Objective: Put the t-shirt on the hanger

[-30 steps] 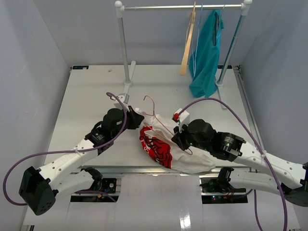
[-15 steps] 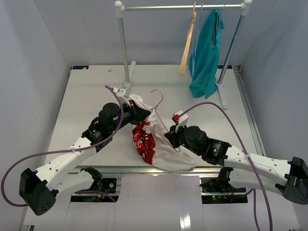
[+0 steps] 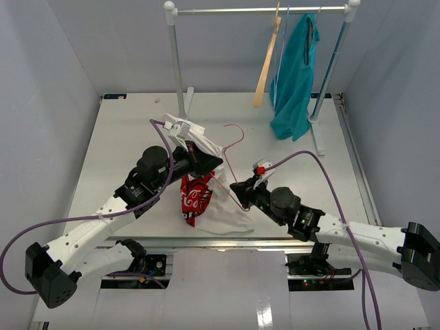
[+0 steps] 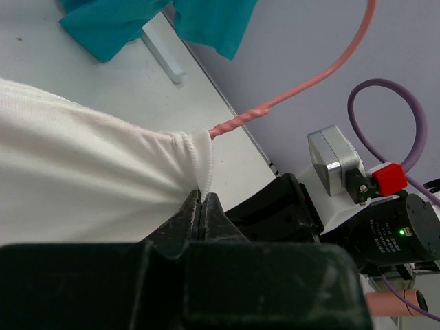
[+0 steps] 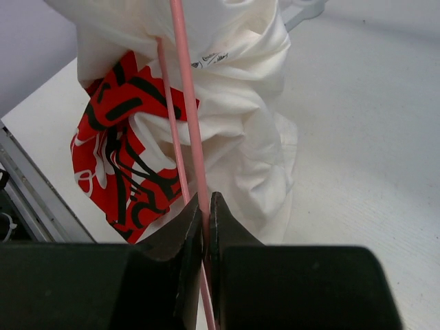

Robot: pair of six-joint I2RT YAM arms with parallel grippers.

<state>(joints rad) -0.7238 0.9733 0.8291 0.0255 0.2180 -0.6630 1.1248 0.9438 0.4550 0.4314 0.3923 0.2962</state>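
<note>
The white t-shirt [image 3: 206, 199] with its red print hangs bunched at the table's middle. My left gripper [image 3: 212, 159] is shut on its ribbed collar [image 4: 201, 165] and holds it up. The pink wire hanger [image 3: 232, 146] stands tilted, its hook at the top, with its lower part running into the shirt. Its twisted neck [image 4: 237, 122] comes out of the collar in the left wrist view. My right gripper [image 3: 240, 190] is shut on a hanger wire [image 5: 192, 130] beside the shirt [image 5: 234, 130].
A clothes rail [image 3: 261, 10] stands at the back of the table. A tan wooden hanger [image 3: 267, 62] and a teal garment [image 3: 294, 75] hang on it. The rail's feet [image 3: 317, 130] lie on the table at the back.
</note>
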